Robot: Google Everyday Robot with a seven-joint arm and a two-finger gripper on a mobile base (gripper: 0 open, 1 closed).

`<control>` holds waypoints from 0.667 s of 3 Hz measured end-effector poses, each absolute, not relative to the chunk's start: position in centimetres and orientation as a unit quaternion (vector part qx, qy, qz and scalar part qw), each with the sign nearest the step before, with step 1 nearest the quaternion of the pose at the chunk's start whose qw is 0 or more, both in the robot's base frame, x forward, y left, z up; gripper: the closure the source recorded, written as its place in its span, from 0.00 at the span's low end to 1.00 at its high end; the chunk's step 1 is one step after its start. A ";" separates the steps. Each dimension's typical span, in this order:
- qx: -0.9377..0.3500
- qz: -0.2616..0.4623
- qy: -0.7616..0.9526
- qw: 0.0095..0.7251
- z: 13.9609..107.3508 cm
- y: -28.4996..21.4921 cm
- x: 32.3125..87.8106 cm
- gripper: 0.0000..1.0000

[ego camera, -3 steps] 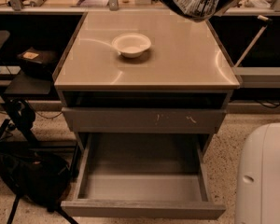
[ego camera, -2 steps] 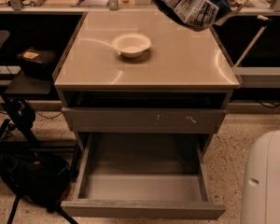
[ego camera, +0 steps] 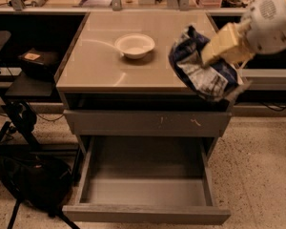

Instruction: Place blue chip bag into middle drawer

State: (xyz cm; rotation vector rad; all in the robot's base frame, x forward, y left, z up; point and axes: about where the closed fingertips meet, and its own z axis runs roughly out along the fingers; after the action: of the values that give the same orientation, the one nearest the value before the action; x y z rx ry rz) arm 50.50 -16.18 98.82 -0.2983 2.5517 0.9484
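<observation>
Blue chip bag [ego camera: 202, 75] hung in the air over the right front corner of the cabinet top [ego camera: 100, 66], pinched at its upper part by the gripper [ego camera: 220, 46], which was clamped onto the crinkled foil. The pick-up therefore looked done, with the blue chip bag clear of every surface. The middle drawer [ego camera: 145, 192] stood pulled out below with nothing visible inside, so no opening step appeared to remain. The bag was well above it and right of its middle, above the scratched drawer front [ego camera: 148, 123]. What seemed left was lowering it forward over the open drawer and releasing it. The white bowl [ego camera: 135, 45] sat apart, out of the way.
</observation>
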 end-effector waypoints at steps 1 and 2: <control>-0.057 0.336 0.924 0.172 94.5 -16.2 44.0 1.00; -0.058 0.337 0.924 0.172 94.5 -16.1 44.1 1.00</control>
State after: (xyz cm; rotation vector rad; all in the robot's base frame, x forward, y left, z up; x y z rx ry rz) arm 44.10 -16.08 94.54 -0.1634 2.6221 0.9554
